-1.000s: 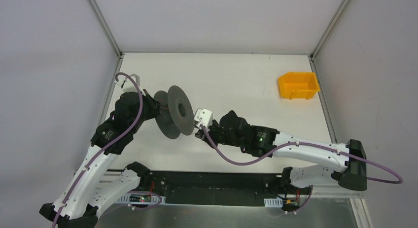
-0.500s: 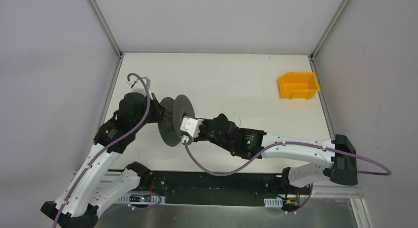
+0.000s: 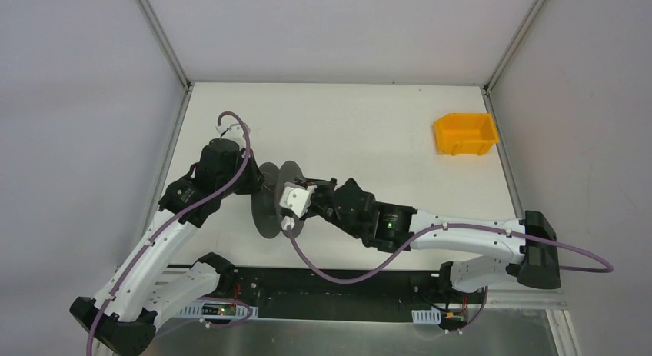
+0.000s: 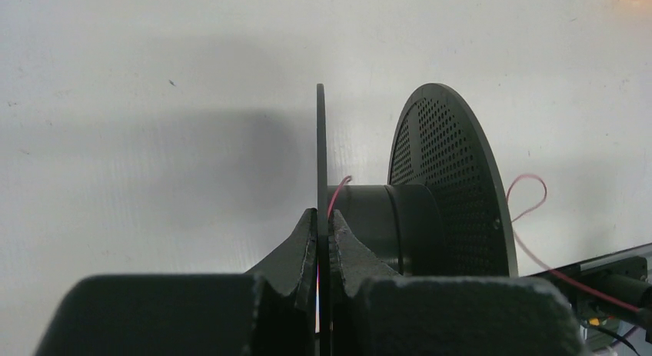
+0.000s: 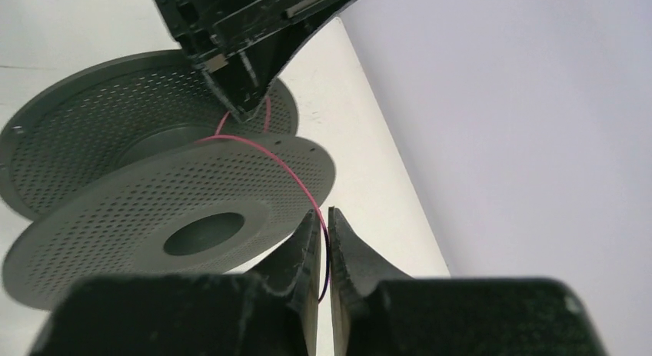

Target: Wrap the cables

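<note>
The black two-flanged spool (image 3: pixel 269 201) is held in the air above the table's middle left. My left gripper (image 3: pixel 251 181) is shut on the thin edge of one flange (image 4: pixel 321 156); its fingers (image 4: pixel 304 244) pinch that flange from both sides. The cable is a hair-thin red wire (image 5: pixel 296 179). It runs from the hub over the near perforated flange (image 5: pixel 154 217) into my right gripper (image 5: pixel 324 217), which is shut on it just right of the spool (image 3: pixel 306 188). In the left wrist view the wire (image 4: pixel 338 193) rises off the hub and loops loosely (image 4: pixel 530 206) beyond the far flange.
A yellow bin (image 3: pixel 465 133) sits at the table's far right. Thick purple cables (image 3: pixel 338 267) hang along both arms. The enclosure's grey walls and metal posts (image 3: pixel 161 41) bound the table on the left, back and right.
The left arm has lowered the spool and turned it more edge-on. The right gripper has moved up and back, still close beside the spool.
</note>
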Robot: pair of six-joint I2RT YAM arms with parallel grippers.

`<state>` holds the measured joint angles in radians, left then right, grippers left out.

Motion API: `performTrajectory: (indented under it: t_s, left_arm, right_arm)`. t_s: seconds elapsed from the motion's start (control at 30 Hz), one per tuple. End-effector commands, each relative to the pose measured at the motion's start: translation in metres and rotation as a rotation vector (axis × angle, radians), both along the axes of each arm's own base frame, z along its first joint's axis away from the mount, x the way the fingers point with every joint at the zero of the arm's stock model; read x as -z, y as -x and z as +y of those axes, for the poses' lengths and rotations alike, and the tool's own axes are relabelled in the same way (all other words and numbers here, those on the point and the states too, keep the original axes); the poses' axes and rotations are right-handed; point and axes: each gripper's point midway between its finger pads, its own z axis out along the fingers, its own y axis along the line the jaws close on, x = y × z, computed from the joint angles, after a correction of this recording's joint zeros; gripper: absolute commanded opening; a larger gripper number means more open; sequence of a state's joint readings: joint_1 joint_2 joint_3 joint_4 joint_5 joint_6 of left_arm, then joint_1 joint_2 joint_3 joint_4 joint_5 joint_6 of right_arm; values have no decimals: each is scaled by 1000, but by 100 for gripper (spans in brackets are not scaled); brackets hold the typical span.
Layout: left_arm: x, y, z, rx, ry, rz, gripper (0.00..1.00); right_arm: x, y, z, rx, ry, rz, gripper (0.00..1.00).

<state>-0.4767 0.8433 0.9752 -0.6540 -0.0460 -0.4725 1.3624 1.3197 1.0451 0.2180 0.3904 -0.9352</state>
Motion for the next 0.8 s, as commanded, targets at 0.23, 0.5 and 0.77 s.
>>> performTrajectory:
  t_s: [0.23, 0.5, 0.77]
  left_arm:
    - [-18, 8, -16, 144, 32, -49, 0]
    - [-31, 28, -23, 319, 10, -139, 0]
    - [-47, 46, -29, 397, 55, -144, 0]
  right_arm:
    - [-57, -15, 15, 68, -116, -55, 4]
    - [-33, -51, 10, 171, -73, 10, 4]
    - [5, -52, -18, 140, -120, 265, 3]
